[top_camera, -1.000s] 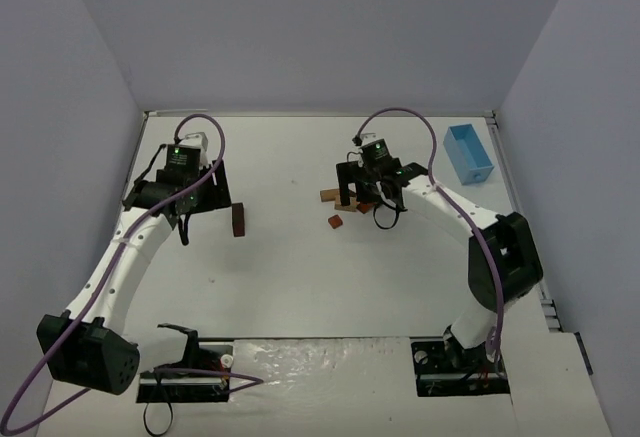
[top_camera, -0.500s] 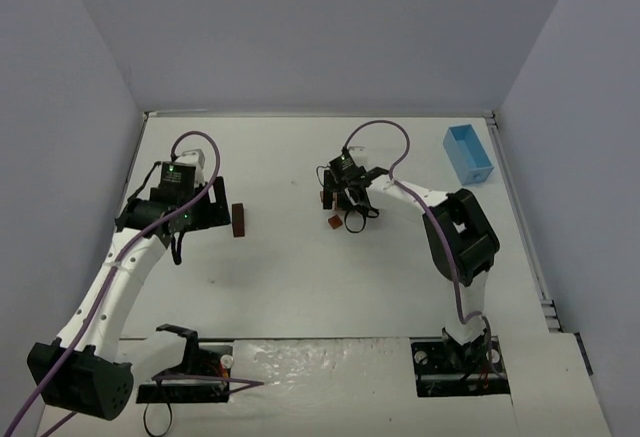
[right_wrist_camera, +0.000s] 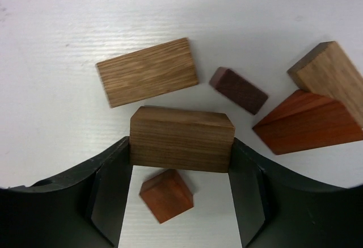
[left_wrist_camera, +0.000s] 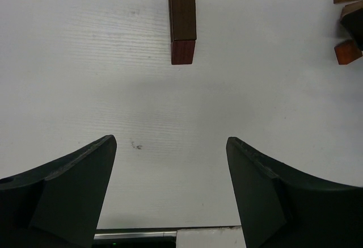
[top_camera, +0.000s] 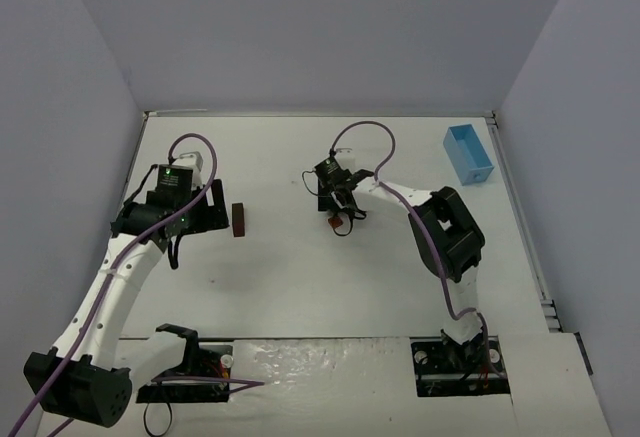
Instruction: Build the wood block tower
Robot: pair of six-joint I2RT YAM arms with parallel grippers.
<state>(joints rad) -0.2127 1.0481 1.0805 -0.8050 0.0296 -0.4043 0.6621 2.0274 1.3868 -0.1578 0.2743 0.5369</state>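
The right claw (right_wrist_camera: 179, 158) squeezes a tan rectangular wood block (right_wrist_camera: 181, 135). The left claw (left_wrist_camera: 170, 143) stands wide apart near a dark-and-red block stack (left_wrist_camera: 183, 26).

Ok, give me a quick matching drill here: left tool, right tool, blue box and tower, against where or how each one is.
1. left tool
2. right tool
3. box
4. tower

A. grips a brown block
B. far right of the table
C. stands alone, ahead of the left tool
D. open, empty

Pairs: 1-D, 2-A, 3-B, 4-C
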